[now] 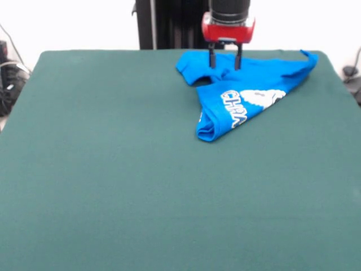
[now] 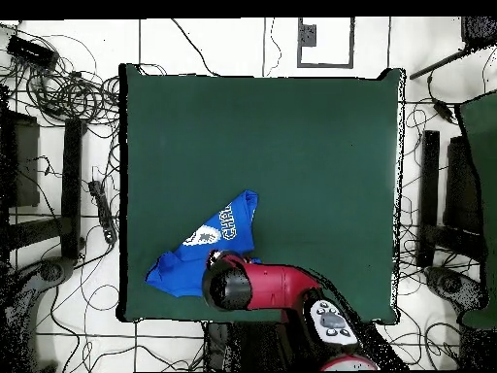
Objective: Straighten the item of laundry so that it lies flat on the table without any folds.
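My gripper (image 1: 224,63) hangs with jaws parted over the bunched top of the blue T-shirt (image 1: 248,96), which lies crumpled at the green table's (image 1: 113,169) pedestal-side corner, its long fold running away from me toward the open felt.

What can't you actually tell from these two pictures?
- Overhead view: the arm covers the gripper and the shirt's near part.
- Front view: whether the gripper touches cloth or only hovers over it.
- Front view: the shirt's lettering is folded over, unreadable in full.
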Available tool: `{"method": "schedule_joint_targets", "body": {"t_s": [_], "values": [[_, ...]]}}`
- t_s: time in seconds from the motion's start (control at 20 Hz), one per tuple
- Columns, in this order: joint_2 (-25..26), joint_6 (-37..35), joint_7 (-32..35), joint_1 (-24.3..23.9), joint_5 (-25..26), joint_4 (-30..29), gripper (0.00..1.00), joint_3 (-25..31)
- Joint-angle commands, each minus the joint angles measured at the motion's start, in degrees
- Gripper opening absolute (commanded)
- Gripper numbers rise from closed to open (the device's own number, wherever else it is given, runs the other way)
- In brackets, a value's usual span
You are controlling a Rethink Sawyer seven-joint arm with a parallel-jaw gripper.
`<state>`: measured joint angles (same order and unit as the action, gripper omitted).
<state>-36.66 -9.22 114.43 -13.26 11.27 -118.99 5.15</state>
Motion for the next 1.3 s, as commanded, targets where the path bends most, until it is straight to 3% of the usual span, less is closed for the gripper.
{"method": "schedule_joint_targets", "body": {"t_s": [0.05,0.85,1.3], "values": [[1.84,1.45,3.38,0.95,0.54,6.97,1.0,5.38],[0.35,-4.27,2.61,0.46,-0.9,9.31,1.0,6.63],[1.34,-3.85,3.68,2.05,-1.17,10.53,1.0,5.7]]}}
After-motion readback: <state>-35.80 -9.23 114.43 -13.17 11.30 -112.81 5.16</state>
